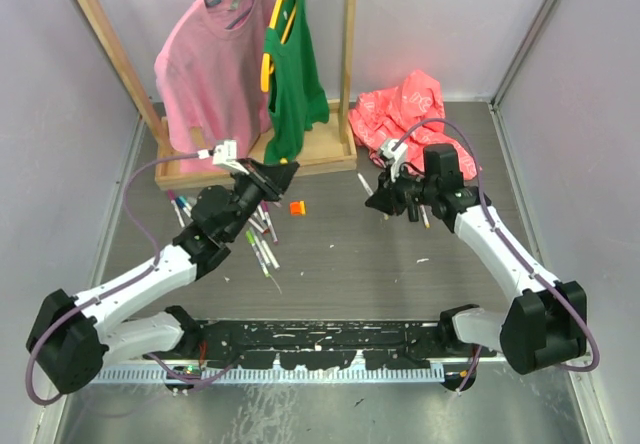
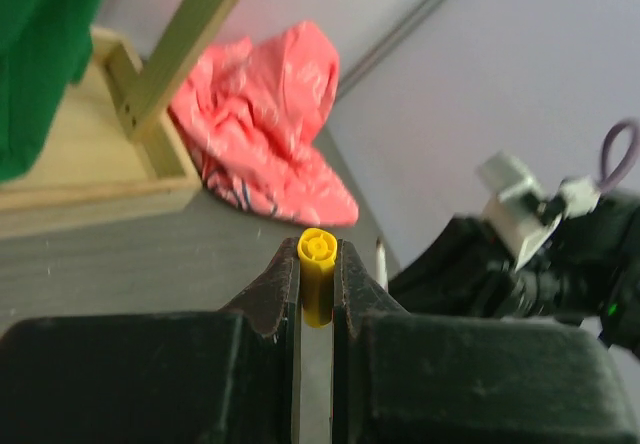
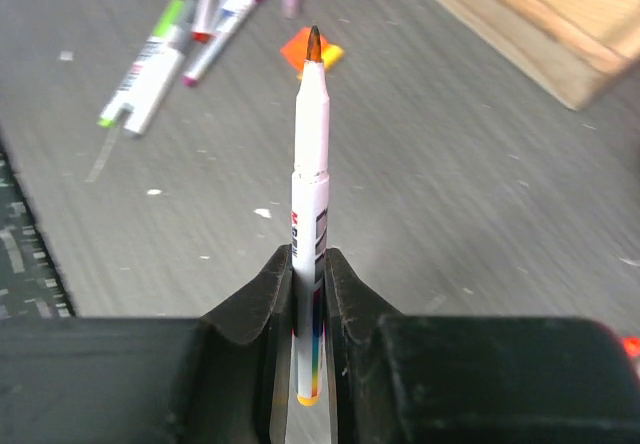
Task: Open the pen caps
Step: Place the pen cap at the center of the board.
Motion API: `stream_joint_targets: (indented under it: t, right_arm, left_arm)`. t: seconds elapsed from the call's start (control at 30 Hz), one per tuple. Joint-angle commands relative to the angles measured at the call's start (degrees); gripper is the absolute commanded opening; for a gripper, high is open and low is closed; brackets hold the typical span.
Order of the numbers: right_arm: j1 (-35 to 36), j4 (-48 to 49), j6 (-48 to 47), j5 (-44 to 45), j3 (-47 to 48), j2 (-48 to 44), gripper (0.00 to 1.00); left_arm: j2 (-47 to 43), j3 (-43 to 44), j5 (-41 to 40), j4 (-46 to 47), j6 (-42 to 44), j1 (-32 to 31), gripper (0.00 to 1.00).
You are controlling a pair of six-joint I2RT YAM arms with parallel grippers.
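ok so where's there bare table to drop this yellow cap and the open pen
Best bare patch: middle of the table, bordered by the orange piece, the right gripper and the black strip. Crowded: the loose pens scattered under the left gripper, up to the wooden rack base.

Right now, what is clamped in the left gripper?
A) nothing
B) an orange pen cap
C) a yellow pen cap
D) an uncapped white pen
C: the left wrist view shows the left gripper shut on a yellow pen cap; the uncapped white pen is in the right gripper.
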Motion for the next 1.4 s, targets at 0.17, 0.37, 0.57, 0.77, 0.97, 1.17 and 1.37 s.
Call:
stream_joint_targets:
  t: [0.17, 0.37, 0.57, 0.77, 0.97, 1.17, 1.37]
  right_arm:
    - [-5.1, -3.3, -4.8, 16.2, 4.3, 0.0, 0.01]
    - [-7.1, -2.9, -4.0, 16.3, 4.1, -0.8, 0.01]
    - [-7.3, -3.0, -3.9, 15.9, 4.1, -0.8, 0.01]
    - [-7.3, -2.9, -3.7, 15.5, 4.0, -0.7, 0.01]
    - [-7.3, -3.0, -3.8, 15.6, 4.0, -0.7, 0.01]
    - [-7.3, -3.1, -3.9, 15.3, 4.0, -0.7, 0.01]
    - [-7.3, -3.0, -3.9, 15.4, 4.0, -0.8, 0.01]
  left_arm:
    - [13.4, 3.7, 14.3, -16.2, -6.0, -0.1, 0.0]
    - [23.6, 9.2, 6.7, -23.2, -5.2, -2.8, 0.0]
    - [31.3, 17.3, -1.6, -33.6, -1.7, -5.4, 0.0]
    - [39.5, 25.1, -4.6, -40.2, 0.8, -5.4, 0.0]
    - [44.1, 31.0, -7.8, -45.8, 4.1, -5.4, 0.01]
    - [47.4, 34.6, -10.5, -49.1, 6.0, -5.5, 0.04]
    - [50.5, 39.0, -12.9, -53.2, 6.9, -5.5, 0.06]
